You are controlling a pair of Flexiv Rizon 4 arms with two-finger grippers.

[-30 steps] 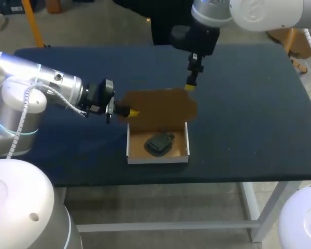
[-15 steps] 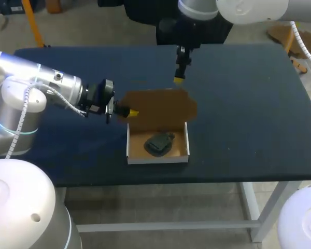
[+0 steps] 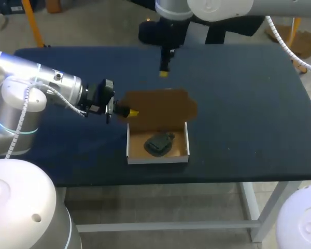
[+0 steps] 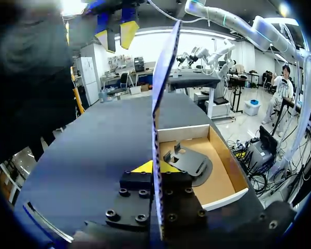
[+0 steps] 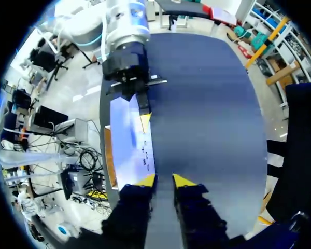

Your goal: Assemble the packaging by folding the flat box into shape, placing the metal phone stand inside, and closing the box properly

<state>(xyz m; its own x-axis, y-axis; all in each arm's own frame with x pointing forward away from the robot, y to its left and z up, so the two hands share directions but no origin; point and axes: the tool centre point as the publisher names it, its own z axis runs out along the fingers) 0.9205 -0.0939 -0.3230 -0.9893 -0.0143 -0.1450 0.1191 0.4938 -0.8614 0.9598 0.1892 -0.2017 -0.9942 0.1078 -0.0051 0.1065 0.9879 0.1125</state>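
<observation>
Over the last second the right gripper [image 3: 164,73] has drawn back from the far edge of the lid [image 3: 160,105]. It has moved toward the back of the table [image 3: 249,104] and now hangs well clear of the cardboard. Its yellow tips stand a little apart with nothing between them, so it is empty, and it is closing. The left gripper [image 4: 154,167] has not shifted. It is clenched on the lid's left edge, one yellow tip on each face of the brown card, and holds the flap raised off the table behind the tray.

Just ahead of that grasp sits the box [image 3: 158,158], already folded, its white walls standing and its top open. The phone stand [image 3: 158,143] lies inside on the floor of the tray, dark and low, near the middle and below the rim as far as I can tell.

I judge the step in hand to be closing. To do it well, the left arm should swing the lid over along an arc about the hinge rather than pushing straight down, so the tray does not slide or the crease tear. The grip should ease before the lid meets the side wall, or the fingers will be caught under it. The right arm looks best used coming down on the lid's free edge to press it home against the front wall while the tray is steadied.
</observation>
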